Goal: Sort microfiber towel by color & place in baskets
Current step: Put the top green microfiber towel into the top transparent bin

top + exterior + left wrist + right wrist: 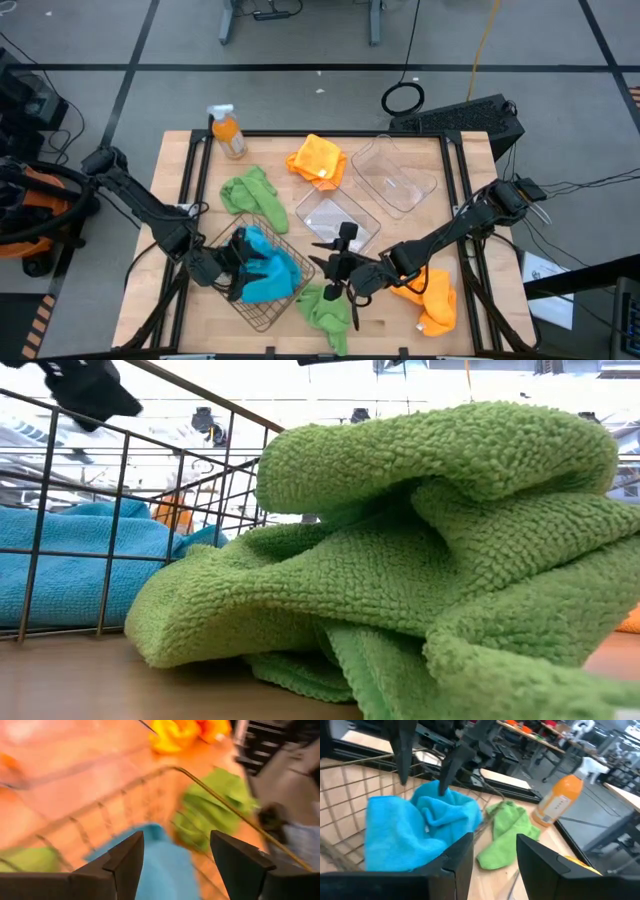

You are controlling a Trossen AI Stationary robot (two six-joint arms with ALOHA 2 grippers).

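Well, from above, the left gripper [237, 265] hangs over the wire basket [262, 312], its jaws apart and empty above the blue cloths [268, 272] lying inside. The right gripper [335, 268] hovers over a green cloth [324, 305] just beside that basket, jaws partly open, holding nothing. Another green cloth [250, 190] and an orange cloth [318, 158] lie farther back, near two clear tubs [396, 172]; a second orange cloth [432, 298] sits under the right arm. At desk [80, 680] level, the green cloth fills the view beside the basket.
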